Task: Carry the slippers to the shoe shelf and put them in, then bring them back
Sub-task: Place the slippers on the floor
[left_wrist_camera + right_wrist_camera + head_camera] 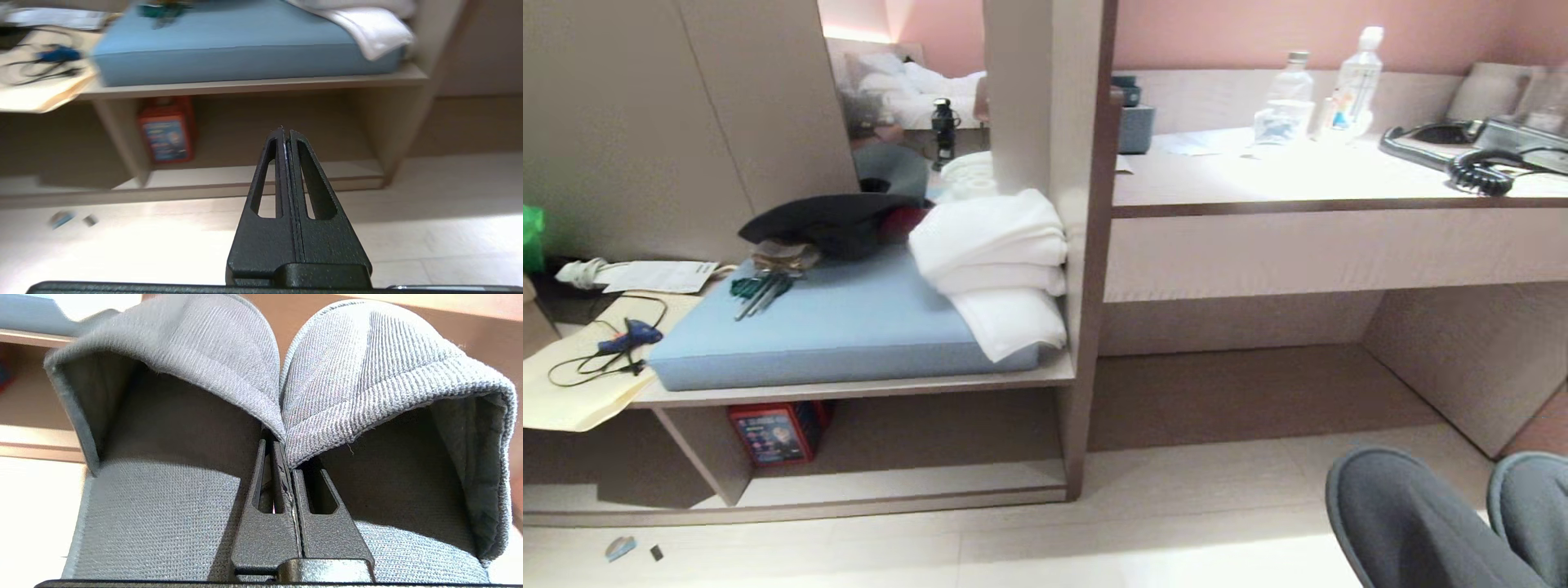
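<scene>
- While neither arm shows in the head view, the slippers [1445, 523] fill its lower right corner, toes up, side by side, above the pale floor [1094, 539] in front of the desk [1339, 175].
- Left of them stands the shelf [890, 482], its low cubbies open; a red box [776, 433] sits in one, beside the divider [707, 453].
- Above the cubbies lie a blue cushion [841, 327] and folded white towels [996, 261].
- On the desk stand two bottles [1327, 90] and a phone [1486, 151].
- From the left wrist, the left gripper [286, 130] is clenched on nothing, fingers pressed flat together, pointing at the shelf [253, 179] from above the floor, well apart from it.
- From the right wrist, the right gripper [286, 451] is pinched on the slippers [367, 375] where their inner edges meet; fabric sits between the fingers, one slipper on each side, toes pointing away.
</scene>
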